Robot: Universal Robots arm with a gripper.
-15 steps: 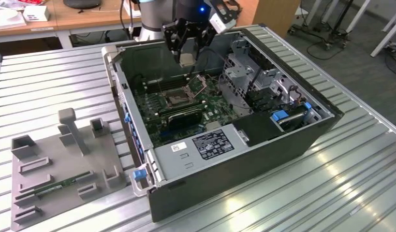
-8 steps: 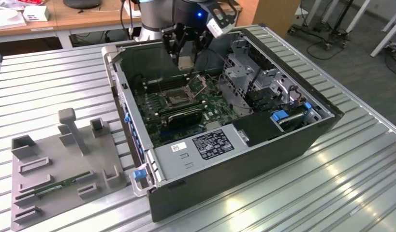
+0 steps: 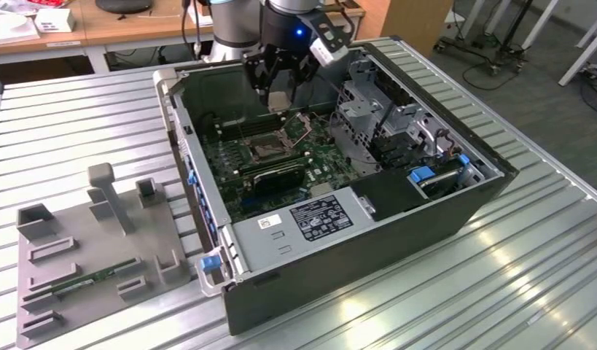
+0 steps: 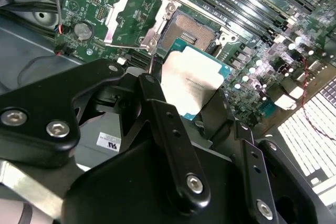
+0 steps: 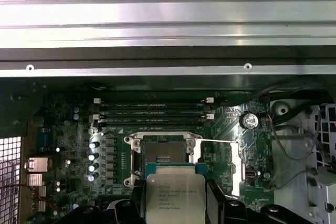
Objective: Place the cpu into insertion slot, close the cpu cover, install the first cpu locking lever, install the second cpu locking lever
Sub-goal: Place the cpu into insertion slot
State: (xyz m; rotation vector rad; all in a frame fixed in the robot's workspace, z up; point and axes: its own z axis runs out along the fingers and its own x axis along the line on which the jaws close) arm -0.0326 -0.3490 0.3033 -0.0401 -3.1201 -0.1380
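My gripper point(image 3: 277, 93) is shut on the cpu point(image 3: 278, 102), a flat square chip with a pale metal face, and holds it inside the open computer case above the motherboard. In both wrist views the cpu point(image 4: 191, 80) point(image 5: 175, 195) sits between the black fingers point(image 4: 157, 119), hanging just off one edge of the open insertion slot point(image 4: 192, 32) point(image 5: 164, 153) and partly overlapping it. The cpu cover point(image 4: 134, 17), a silvery frame with a cut-out centre, stands swung open beside the slot. A thin locking lever point(image 5: 220, 141) runs along the socket's side.
The case walls point(image 3: 186, 146), a metal drive cage point(image 3: 376, 117) and a power supply point(image 3: 308, 215) surround the board. Memory slots point(image 5: 152, 111) lie beside the socket. On the exterior view's left a grey fixture point(image 3: 84, 240) holds a green memory stick point(image 3: 89, 281).
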